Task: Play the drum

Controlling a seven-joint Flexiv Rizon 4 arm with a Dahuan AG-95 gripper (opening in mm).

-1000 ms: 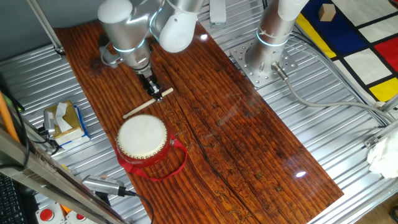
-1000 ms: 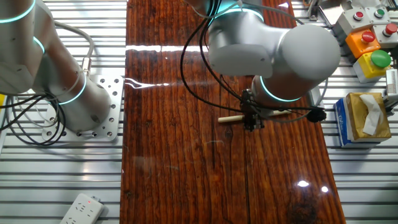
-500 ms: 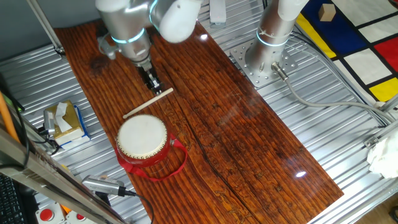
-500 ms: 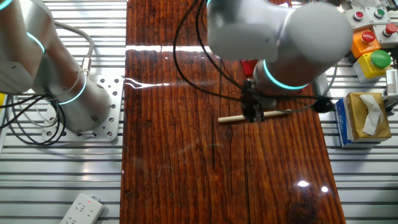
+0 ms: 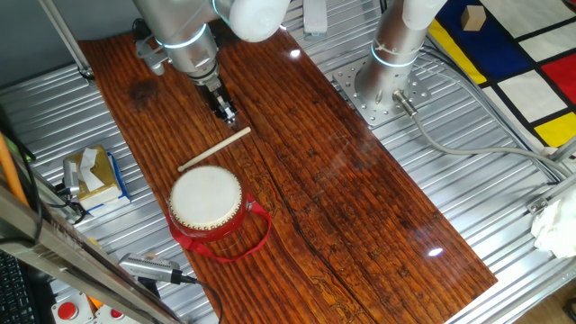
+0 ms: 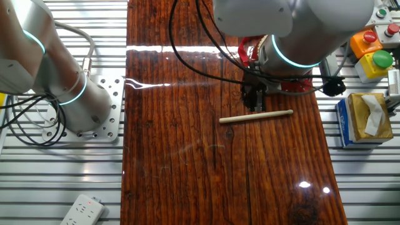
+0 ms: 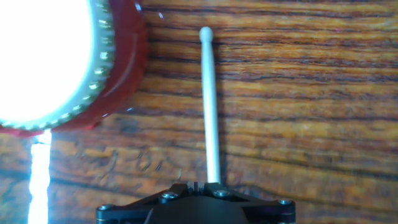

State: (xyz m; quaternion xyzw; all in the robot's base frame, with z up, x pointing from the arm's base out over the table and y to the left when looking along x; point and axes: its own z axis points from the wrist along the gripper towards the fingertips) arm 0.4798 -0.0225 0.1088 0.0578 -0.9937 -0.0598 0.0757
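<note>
The drum (image 5: 205,200) has a cream-white skin, a red body and gold studs, and stands on the wooden board near its front left. Its red strap loop (image 5: 259,236) lies to its right. In the hand view the drum (image 7: 50,56) fills the upper left. A pale wooden drumstick (image 5: 214,149) lies flat on the board just behind the drum. My gripper (image 5: 229,119) hangs just above the stick's far end, fingers together and empty. In the hand view the stick (image 7: 209,106) runs from under my gripper (image 7: 198,185) away past the drum. In the other fixed view my gripper (image 6: 255,107) sits just above the stick (image 6: 256,115).
A tissue box (image 5: 90,175) stands left of the board on the metal table. A second arm's base (image 5: 382,85) is bolted at the back right. A box of coloured buttons (image 6: 372,44) and a power strip (image 6: 81,211) lie off the board.
My gripper has risen from the drumstick and moved back a little. The stick stays flat on the board in the same place. The drum has not moved.
</note>
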